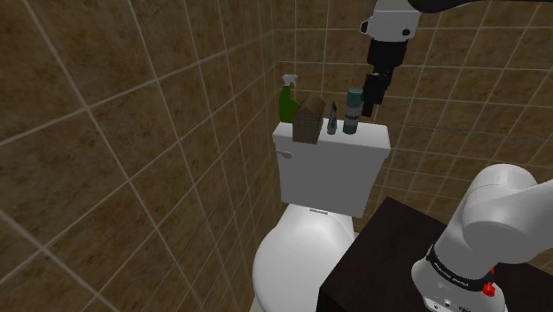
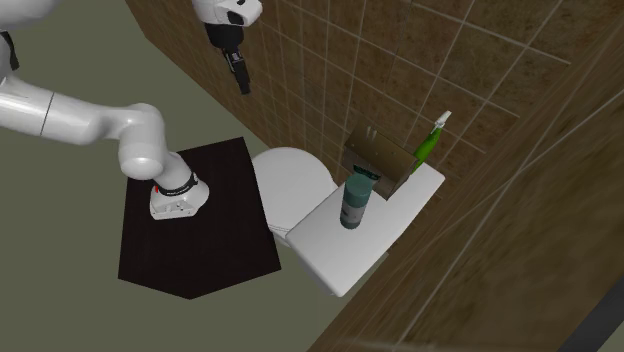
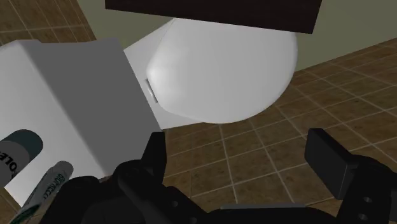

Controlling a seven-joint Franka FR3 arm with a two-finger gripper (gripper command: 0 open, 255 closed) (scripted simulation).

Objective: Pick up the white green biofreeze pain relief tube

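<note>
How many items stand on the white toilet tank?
4, from the shoulder view's left: green spray bottle, brown box, slim grey tube, teal-capped can. More may hide behind the box.

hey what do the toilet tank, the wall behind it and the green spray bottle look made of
Toilet tank: likely glazed ceramic, going by its smooth, plain white surface, though the look leaves it open.
Wall: tiles, mottled brown squares with pale grout lines; stone or ceramic, unclear.
Green spray bottle: probably plastic, with a uniform green body and a white trigger head.
</note>
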